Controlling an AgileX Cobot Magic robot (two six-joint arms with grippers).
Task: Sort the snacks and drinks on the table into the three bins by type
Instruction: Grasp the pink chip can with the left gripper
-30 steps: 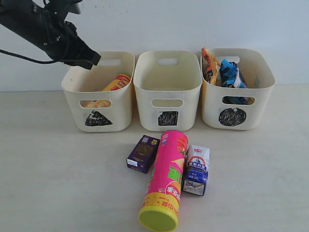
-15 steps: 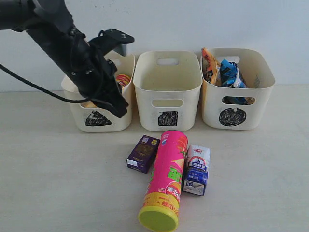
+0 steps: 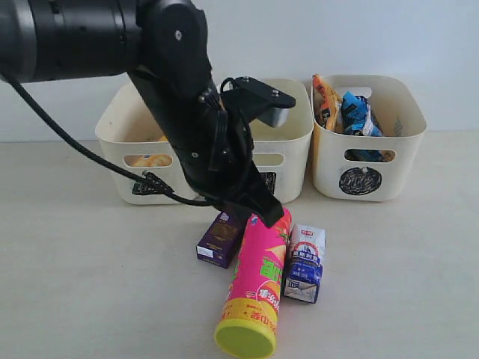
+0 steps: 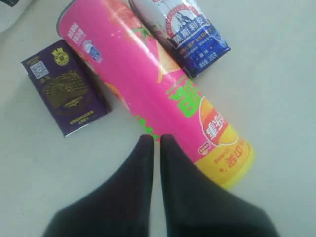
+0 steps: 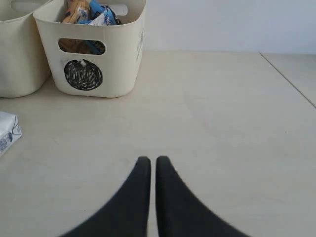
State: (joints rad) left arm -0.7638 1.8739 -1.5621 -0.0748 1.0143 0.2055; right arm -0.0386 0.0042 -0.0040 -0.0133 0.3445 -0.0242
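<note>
The pale counter (image 3: 90,284) runs back to a white wall. The three bins stand in a row at twelve o'clock: triangle bin (image 3: 112,127), square bin (image 3: 299,138), circle bin (image 3: 408,142). The pink tube (image 3: 260,277) lies on its side in front of them, lid toward six o'clock. The purple box (image 3: 221,239) is just beside it at nine and the blue-and-white carton (image 3: 305,263) rests against it at three.

Your left fingers (image 4: 140,168) hang above the tube, pressed nearly together and holding nothing. Your right fingers (image 5: 141,175) are likewise closed and empty over bare counter.

The tube looks like your next pick, probably for the triangle bin at eleven o'clock, where a yellow-orange item (image 3: 150,159) shows through the cut-out. Spread the fingers wide first, straddle the round body near its middle, and keep the tips off both cartons. Lift straight up before swinging, because the bin rims are the edges to clear. There is open counter at three and nine o'clock.
</note>
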